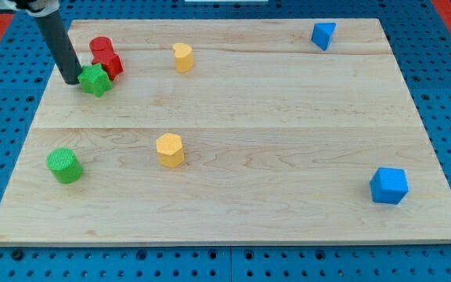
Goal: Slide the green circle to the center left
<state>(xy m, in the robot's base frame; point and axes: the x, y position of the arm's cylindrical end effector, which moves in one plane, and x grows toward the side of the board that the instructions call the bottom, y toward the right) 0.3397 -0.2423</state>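
The green circle (64,165) is a short green cylinder near the view's lower left of the wooden board (233,125). My tip (71,81) is at the view's upper left, far above the green circle. It touches the left side of a green star-shaped block (95,80). A red block (106,56), shape unclear, sits just above and to the right of the green star, touching it.
A yellow heart (182,57) lies at the upper middle. A yellow hexagon-like block (170,150) lies right of the green circle. A blue triangle (323,34) is at the upper right, a blue cube (388,186) at the lower right.
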